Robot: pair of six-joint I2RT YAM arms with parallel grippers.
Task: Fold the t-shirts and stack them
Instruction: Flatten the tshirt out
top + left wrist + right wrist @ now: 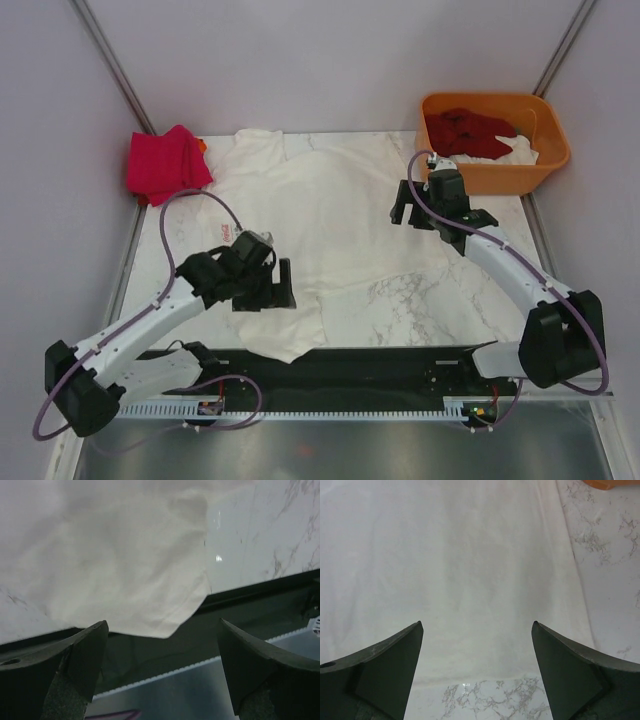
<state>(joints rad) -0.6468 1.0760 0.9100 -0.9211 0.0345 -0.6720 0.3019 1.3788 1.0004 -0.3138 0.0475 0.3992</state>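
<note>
While left fingers [82,655] and right fingers [390,665] gape empty, white t-shirt [330,220] partly hidden beneath left arm [150,320].

The left arm [140,325] is slanting up and inward from its base, elbow bent, with the left gripper [265,300] turning back toward the near edge. Its fingers [75,665] are standing wide apart, gripping nothing. The right arm [510,265] is reaching forward and inward, the right gripper [408,212] pointing left, likewise spread wide and holding nothing.
</note>
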